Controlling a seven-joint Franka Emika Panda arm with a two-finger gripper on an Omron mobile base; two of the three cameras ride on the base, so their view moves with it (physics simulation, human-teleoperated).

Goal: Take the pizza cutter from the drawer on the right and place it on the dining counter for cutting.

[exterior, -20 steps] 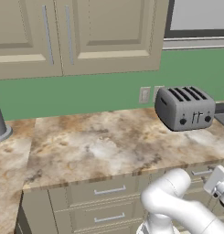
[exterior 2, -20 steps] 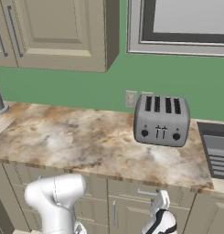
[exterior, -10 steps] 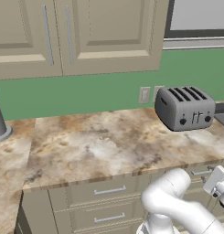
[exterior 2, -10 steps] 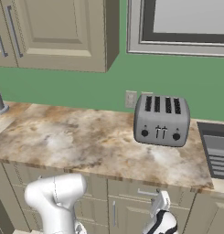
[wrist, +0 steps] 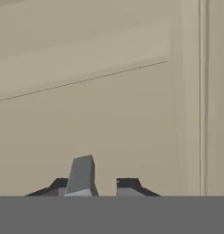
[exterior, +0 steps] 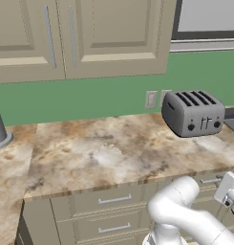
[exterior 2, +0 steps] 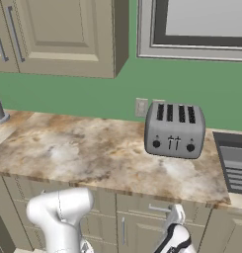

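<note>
Progress stands at the opening step. I have the gripper at the narrow drawer under the marbled worktop, below the toaster. The drawer front sits flush with its neighbours, so I judge it not yet pulled.

Pincer state: in the hand view the jaws are drawn narrow, and the grey end of the silver bar handle stands between the fingertips. I read this as a grip not yet closed around the handle. A wide gap shows beside one tip, so it is not yet clamped.

Pizza cutter location: I judge it to lie inside the shut drawer, behind the beige panel.

Remaining steps: close the jaws on the handle, pull the drawer out, release the handle, reach in, take the cutter, drive to the dining counter, and set it down.

Clearances: the worktop edge overhangs directly above the hand, so lift is limited until the drawer is out. The cabinet face is very near the camera. The pull needs free room straight back toward the base, and the white elbow occupies the space to the left.
</note>
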